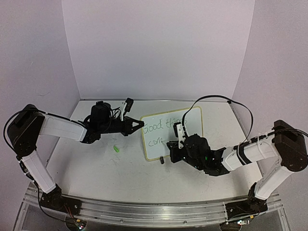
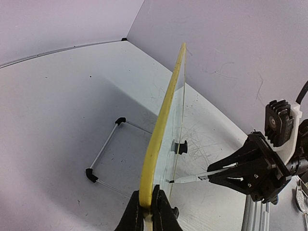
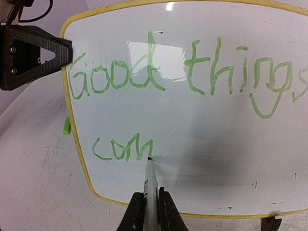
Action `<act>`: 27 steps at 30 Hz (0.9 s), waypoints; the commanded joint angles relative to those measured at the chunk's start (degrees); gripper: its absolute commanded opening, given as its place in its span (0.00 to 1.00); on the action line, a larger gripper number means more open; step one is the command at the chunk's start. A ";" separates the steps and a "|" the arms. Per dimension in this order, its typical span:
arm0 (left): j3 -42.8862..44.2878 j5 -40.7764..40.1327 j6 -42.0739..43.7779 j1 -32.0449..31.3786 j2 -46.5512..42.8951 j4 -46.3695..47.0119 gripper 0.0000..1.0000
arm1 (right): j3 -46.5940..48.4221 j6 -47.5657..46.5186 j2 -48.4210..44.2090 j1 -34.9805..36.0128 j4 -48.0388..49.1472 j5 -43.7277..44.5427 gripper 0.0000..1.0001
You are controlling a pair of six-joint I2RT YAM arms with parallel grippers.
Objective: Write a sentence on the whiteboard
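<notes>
Judging the sentence (image 3: 193, 67) partly done: line 1 reads "Good things", line 2 only "com", so that word needs finishing. My right gripper (image 3: 150, 202) is clamped on the marker (image 3: 149, 175), its tip on the whiteboard (image 3: 216, 159), which stands propped mid-way across the table (image 1: 96, 163); my left gripper (image 2: 149, 202) pinches its left rim.

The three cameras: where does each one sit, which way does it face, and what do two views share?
Top external: high behind the robot, looking down on the table; left arm and right arm show.
Left wrist: behind the left gripper, looking along the whiteboard edge it clamps; its fingers show.
Right wrist: behind the right gripper, facing the green writing; its fingers hold the marker.
Shared: each wrist view shows the whiteboard and the other gripper.
</notes>
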 commanded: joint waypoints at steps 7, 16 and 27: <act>1.55 -3.27 4.10 0.15 -1.35 -1.45 0.00 | -0.12 0.33 -0.26 -0.29 -1.77 1.25 0.00; 1.66 -3.30 3.95 0.20 -1.25 -1.58 0.00 | -2.71 -7.27 -7.53 -0.47 5.70 -2.83 0.00; 1.40 -3.30 3.95 0.19 -1.60 -1.63 0.00 | -0.18 -7.63 -4.42 -1.70 6.14 -0.85 0.00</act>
